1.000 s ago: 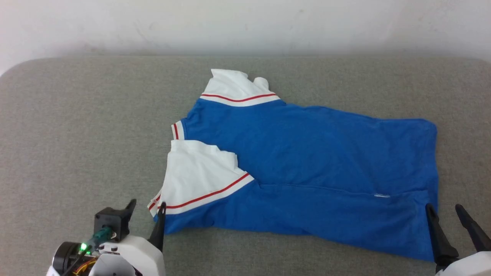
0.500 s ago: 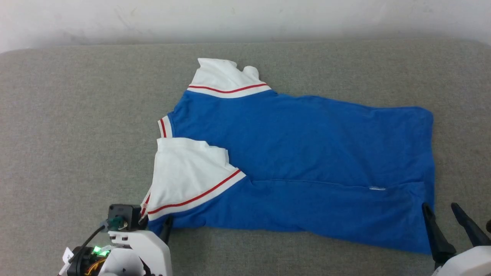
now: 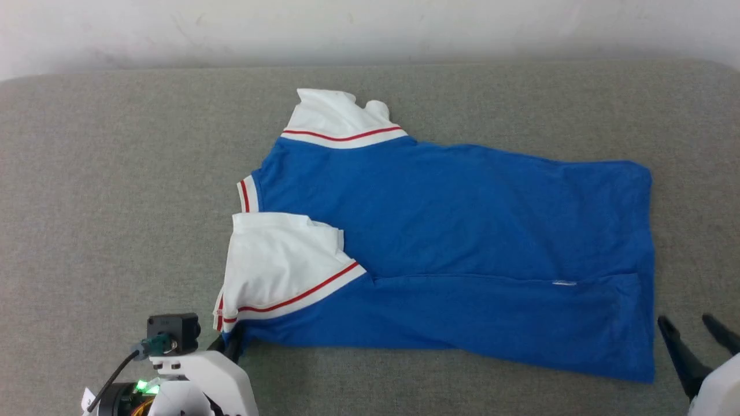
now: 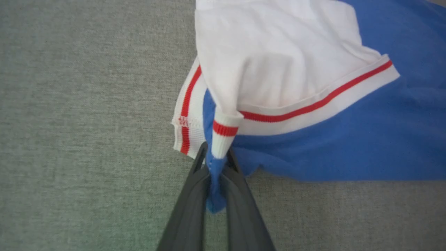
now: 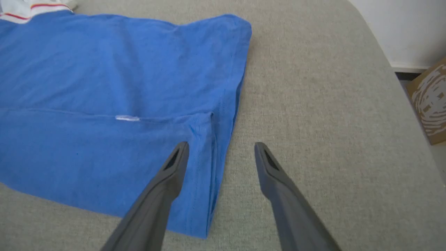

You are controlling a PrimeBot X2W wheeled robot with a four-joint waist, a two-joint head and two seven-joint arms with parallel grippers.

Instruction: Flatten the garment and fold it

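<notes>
At the left, the left gripper (image 4: 216, 157) is clamped on the garment's near corner, just below the white sleeve (image 4: 278, 62). The garment (image 3: 451, 231) lies spread across the middle of the grey tabletop (image 3: 115, 202). By its hem (image 5: 240, 69), the right gripper (image 5: 221, 146) stands apart, holding nothing.

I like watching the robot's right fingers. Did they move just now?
Yes. The right gripper shifted rightward, off the hem of the royal-blue jersey T-shirt, which stayed put on the grey padded surface.
</notes>
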